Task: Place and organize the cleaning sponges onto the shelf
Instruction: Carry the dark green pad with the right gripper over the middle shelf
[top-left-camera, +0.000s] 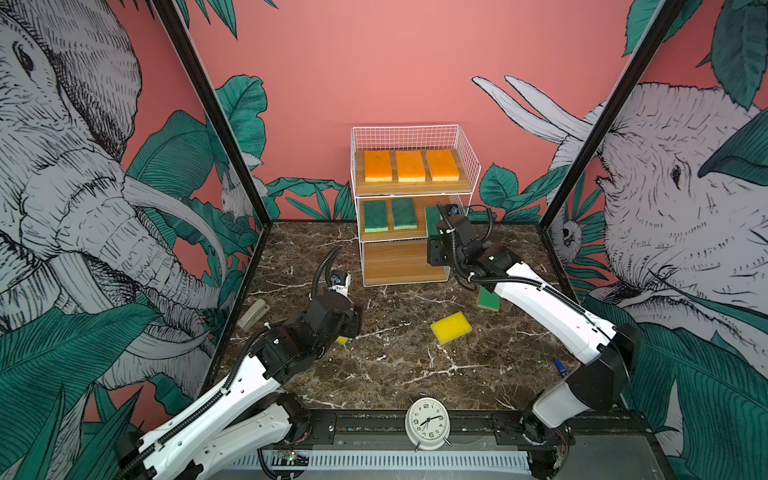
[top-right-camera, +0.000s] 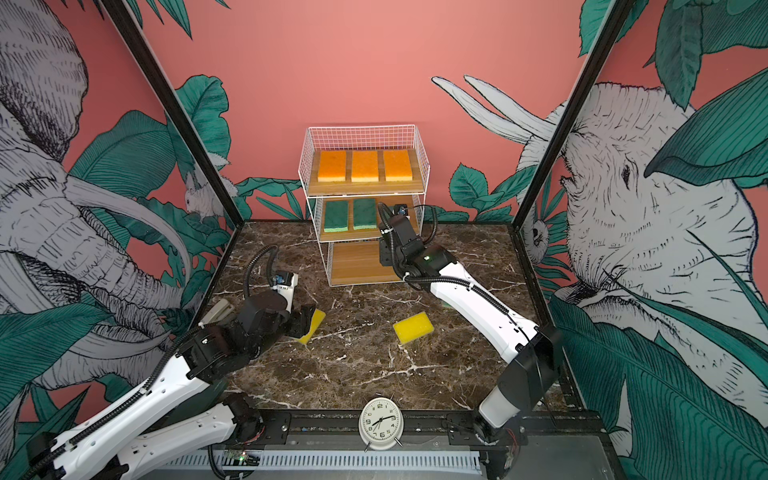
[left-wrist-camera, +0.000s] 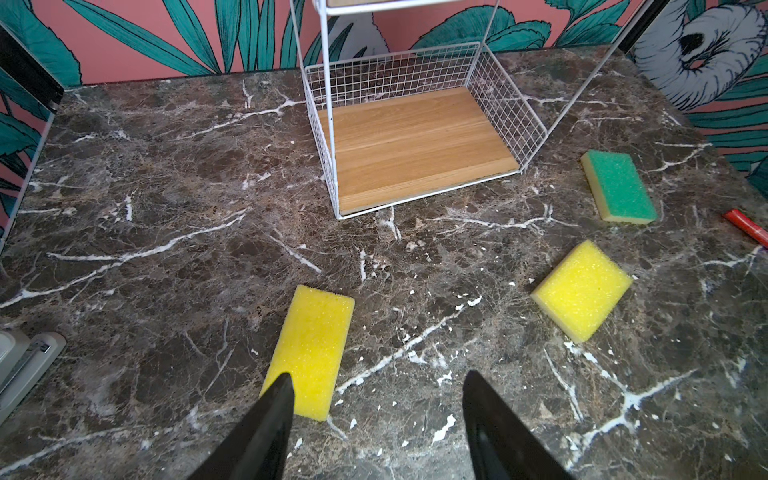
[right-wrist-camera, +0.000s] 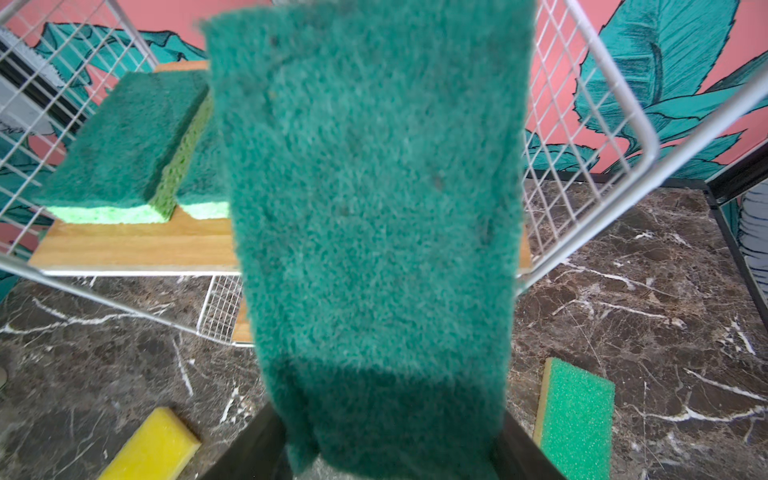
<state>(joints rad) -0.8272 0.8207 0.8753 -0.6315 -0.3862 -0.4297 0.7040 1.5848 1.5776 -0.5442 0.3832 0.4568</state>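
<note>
Dark green fibre fills the centre of the right wrist view. The right gripper (right-wrist-camera: 390, 453) is clamped on a dark green sponge (right-wrist-camera: 374, 199), with one black finger on each side of its lower end at the bottom edge of the frame. The sponge hangs in front of the right part of the middle tier of the shelf (top-left-camera: 405, 137). It is just beside the two shelved green sponges (top-left-camera: 389, 214), which lie side by side on that board. In both top views the gripper's body hides nearly all of the held sponge.

The left gripper (left-wrist-camera: 376, 380) has its jaws well apart, with mostly bare marble table (left-wrist-camera: 166, 208) between them. One fingertip (left-wrist-camera: 284, 384) overlaps the near corner of the near yellow sponge (left-wrist-camera: 311, 349), which lies flat and shows partly in the gap. Whether they touch cannot be told. In a top view only a yellow scrap (top-left-camera: 341, 340) of that sponge shows past the gripper, left of centre. In a top view its whole far end (top-right-camera: 314, 322) shows.

Three orange sponges (top-left-camera: 410, 165) sit in a row on the top tier, upper centre of both top views. A loose yellow sponge (top-left-camera: 451, 327) lies on the marble just right of centre. A light green sponge (left-wrist-camera: 619, 187) shows whole at the right of the left wrist view, near the shelf's lower corner. In a top view the right arm covers half of it (top-left-camera: 487, 300).
</note>
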